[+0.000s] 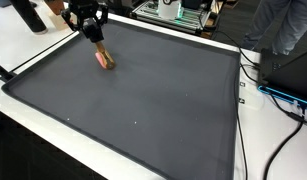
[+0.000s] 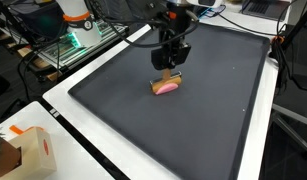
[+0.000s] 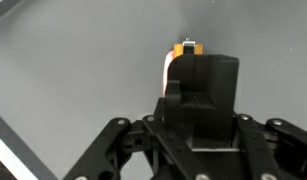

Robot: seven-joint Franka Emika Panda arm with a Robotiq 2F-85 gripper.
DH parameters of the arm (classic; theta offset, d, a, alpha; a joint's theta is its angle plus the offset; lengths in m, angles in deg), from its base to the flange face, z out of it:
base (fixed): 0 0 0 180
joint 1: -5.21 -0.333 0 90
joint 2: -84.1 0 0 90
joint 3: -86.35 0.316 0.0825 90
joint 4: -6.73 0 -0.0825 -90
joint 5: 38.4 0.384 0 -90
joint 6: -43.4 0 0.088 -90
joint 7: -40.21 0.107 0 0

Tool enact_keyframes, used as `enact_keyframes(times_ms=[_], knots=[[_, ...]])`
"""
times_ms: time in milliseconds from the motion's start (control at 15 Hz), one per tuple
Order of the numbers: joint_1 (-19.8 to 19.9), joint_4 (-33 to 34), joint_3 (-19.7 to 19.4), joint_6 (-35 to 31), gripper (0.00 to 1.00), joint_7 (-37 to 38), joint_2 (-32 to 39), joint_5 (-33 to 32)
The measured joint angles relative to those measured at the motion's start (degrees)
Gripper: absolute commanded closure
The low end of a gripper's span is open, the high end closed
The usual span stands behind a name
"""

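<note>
A small tan roller with a handle is held at a pink piece on the dark grey mat (image 2: 193,130); it also shows in an exterior view as the roller (image 1: 104,59). My gripper (image 2: 173,67) holds it from above, fingertips at its top. In the wrist view the two fingers (image 3: 198,75) look like one black mass, but the gripper (image 3: 198,58) is not shut. The roller (image 3: 172,66) peeks out beyond and left of the tips, mostly hidden. From the far side the gripper (image 1: 95,38) stands near the mat's back left corner.
The mat (image 1: 143,110) has a raised black rim on a white table (image 1: 268,130). Cables (image 1: 255,85) run along one side. A cardboard box (image 2: 28,152) sits at a table corner. Lab equipment (image 2: 78,30) and a person (image 1: 288,25) stand beyond the edges.
</note>
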Motion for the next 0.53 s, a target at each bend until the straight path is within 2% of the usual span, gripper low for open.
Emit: enact_keyframes(times_ms=[533], knots=[[-0.3,0.0,-0.5,-0.4,0.76,4.9,0.2,-7.6]])
